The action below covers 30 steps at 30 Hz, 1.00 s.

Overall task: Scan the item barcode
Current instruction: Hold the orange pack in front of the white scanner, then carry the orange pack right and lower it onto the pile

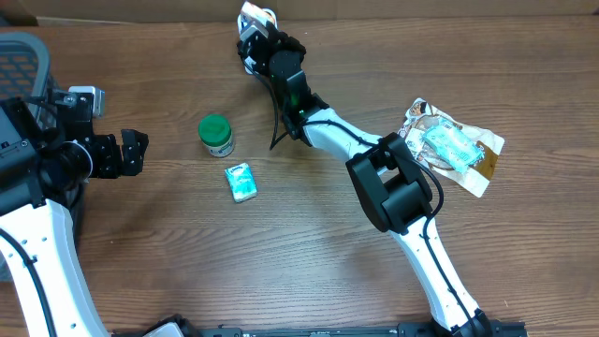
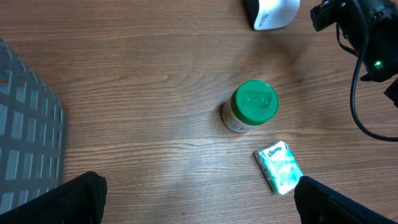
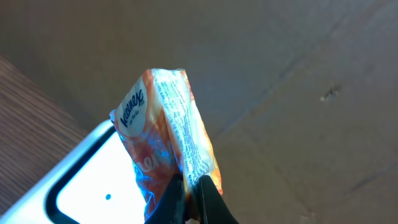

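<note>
Right end effector (image 3: 190, 194): fingers together, clamped on the lower edge of an orange Kleenex pack (image 3: 166, 140), far across the tabletop (image 1: 187, 253).
Orange Kleenex pack: held upright and slightly tilted, off the tabletop, logo side facing left and fine print along its right edge; it sits just above a white scanner (image 3: 74, 186).
White scanner: only a corner shows in the right wrist view, a pale window with a dark border; in the left wrist view its white body lies at the top edge, beside the right arm.
Barcode: I cannot tell where it is on the pack.
Left end effector (image 1: 131, 153): fingers wide apart, holding nothing, hovering at the left side above the wood.
Green-lidded jar (image 1: 216, 135): upright on the tabletop, between the two arms.
Teal Kleenex pack (image 1: 241, 182): lying flat, just beside the jar on its near side, not touching it.
Snack bags (image 1: 454, 147): a crinkled pile at the right, well apart from the jar.
Grey basket (image 1: 23, 56): at the far left corner, next to the left arm.
</note>
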Each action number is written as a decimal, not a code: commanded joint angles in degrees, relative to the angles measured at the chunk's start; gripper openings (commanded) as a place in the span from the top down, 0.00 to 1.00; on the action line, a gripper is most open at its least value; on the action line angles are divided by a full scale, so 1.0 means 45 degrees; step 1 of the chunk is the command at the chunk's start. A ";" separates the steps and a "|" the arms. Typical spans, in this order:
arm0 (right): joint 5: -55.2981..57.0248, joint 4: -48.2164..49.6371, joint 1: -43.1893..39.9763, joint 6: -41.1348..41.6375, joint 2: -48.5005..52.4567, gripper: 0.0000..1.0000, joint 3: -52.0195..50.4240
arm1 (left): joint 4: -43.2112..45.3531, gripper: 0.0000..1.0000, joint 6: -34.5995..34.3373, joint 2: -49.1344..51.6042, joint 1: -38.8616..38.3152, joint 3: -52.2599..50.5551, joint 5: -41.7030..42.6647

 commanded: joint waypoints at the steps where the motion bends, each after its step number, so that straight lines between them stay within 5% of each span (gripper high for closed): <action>1: 0.0117 0.0199 0.0248 -0.0015 -0.0126 0.96 0.0126 | 0.0019 0.00 0.0102 0.0044 0.0068 0.0019 0.0058; 13: 0.1103 -0.0393 0.0272 0.0097 -0.1389 0.96 0.0126 | 0.0019 0.00 0.0102 0.0044 0.0068 0.0019 0.0058; 16: 0.1719 -0.1564 0.0267 0.1472 -0.2458 0.96 0.0126 | 0.0015 0.00 0.0102 0.0044 0.0068 0.0019 0.0058; 20: 0.1719 -0.4974 0.0219 0.4376 -0.4415 0.96 0.0126 | 0.0019 0.00 0.0102 0.0044 0.0068 0.0019 0.0058; 30: -0.3011 -1.6529 -0.1059 1.3182 -0.9685 0.96 0.0126 | 0.0019 0.01 0.0102 0.0044 0.0068 0.0019 0.0058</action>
